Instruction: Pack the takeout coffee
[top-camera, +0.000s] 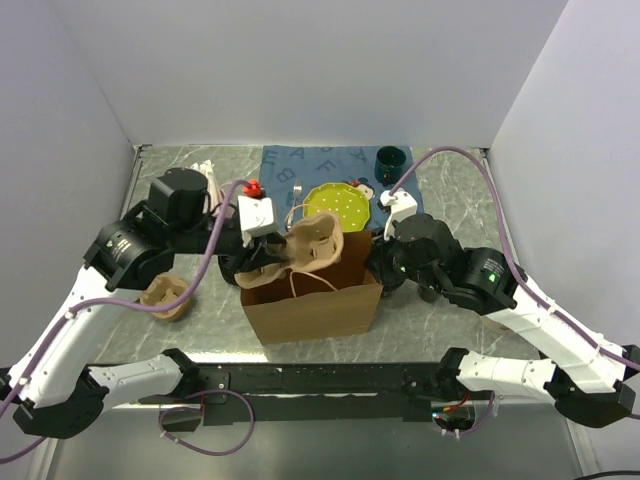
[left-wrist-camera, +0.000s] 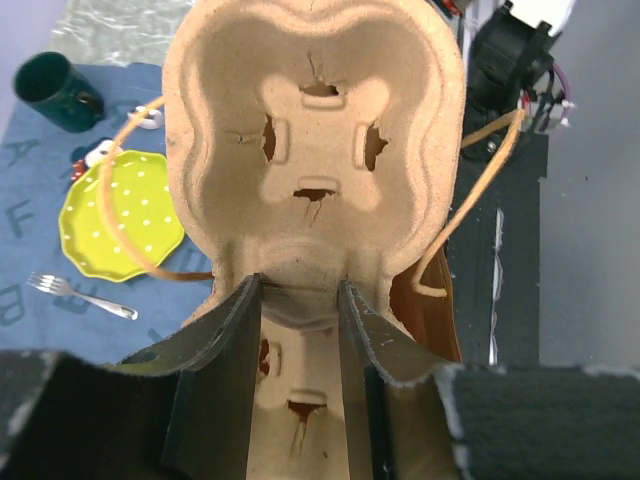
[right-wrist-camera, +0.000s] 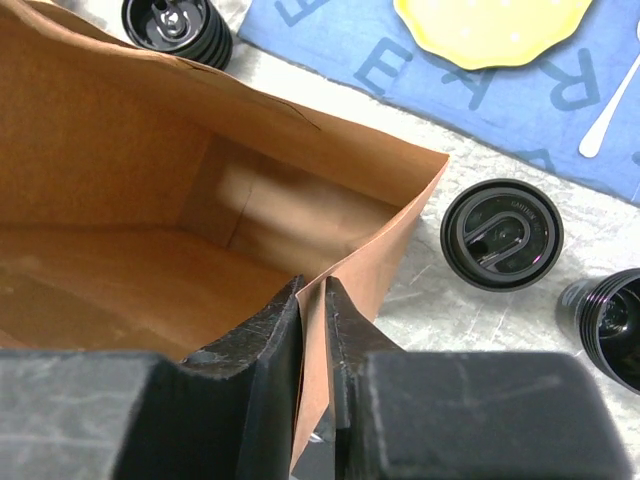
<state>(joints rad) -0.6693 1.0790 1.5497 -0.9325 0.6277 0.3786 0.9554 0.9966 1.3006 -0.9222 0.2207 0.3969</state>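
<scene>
Nearest the arm bases, at lower centre of the top view, the paper bag (top-camera: 312, 305) stands upright and open on the table (top-camera: 215, 325). The right hand (right-wrist-camera: 313, 297) is clenched on the bag's wall, brown paper pinched between its fingers at the rim, most likely to steady the bag and hold its mouth open for loading. In the right wrist view the inside is bare down to the bottom fold, so nothing is packed. Above the mouth, the left hand (left-wrist-camera: 298, 292) is grasping a moulded pulp cup carrier (left-wrist-camera: 310, 150) by its middle, tilted over the opening, apparently meant as a seat for cups. Its sockets are empty. The takeout coffee (right-wrist-camera: 501, 236), black with a round lid, stands on the table just beside the bag, right of centre in the right wrist view, apart from both hands. A second lidded cup (right-wrist-camera: 176, 22) sits at that frame's top edge. A spare carrier (top-camera: 165, 296) lies at the left of the top view. Farther back, on the blue placemat (top-camera: 290, 165), are an empty yellow-green plate (top-camera: 338, 206) and a fork (left-wrist-camera: 80, 297), and farthest is the dark green mug (top-camera: 390, 158).
</scene>
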